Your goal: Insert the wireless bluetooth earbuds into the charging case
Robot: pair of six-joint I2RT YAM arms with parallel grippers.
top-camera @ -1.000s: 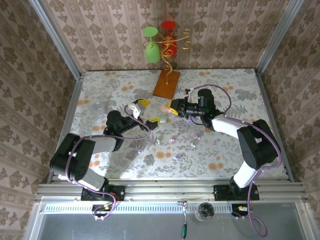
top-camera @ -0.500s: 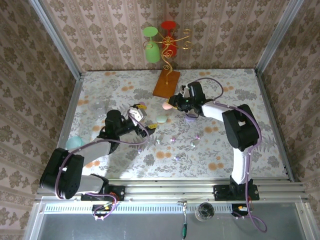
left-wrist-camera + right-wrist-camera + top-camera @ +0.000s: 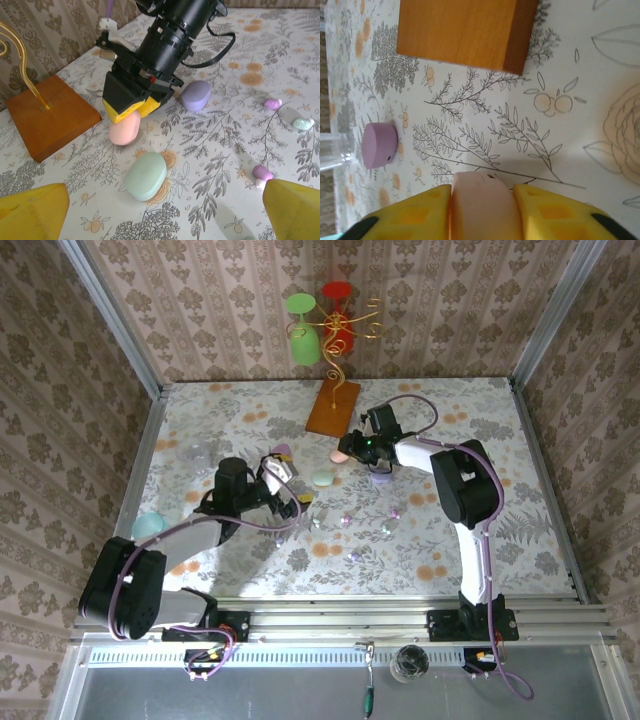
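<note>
With your right claw (image 3: 134, 112) pinching the pink case (image 3: 482, 200) upright on the table and your left claw (image 3: 164, 207) spread wide, lower the left squarely over the earbuds (image 3: 261, 173) lying loose just ahead of its right-hand finger.

1. I see the pink case (image 3: 124, 128), a smooth closed oval, resting on the table with the yellow pads of the right gripper (image 3: 481, 192) flush against both its sides.
2. The mint case (image 3: 145, 175) lies closed and flat, near the pink one on the arm-base side, and apart from it.
3. The purple case (image 3: 195, 95) lies closed and flat, to the right of the pink one.
4. The earbuds lie loose, apart from every case: a purple bud (image 3: 272, 103), a mint-whitish bud (image 3: 303, 123), and a pinkish-purple bud (image 3: 262, 172) touching a whitish one.
</note>
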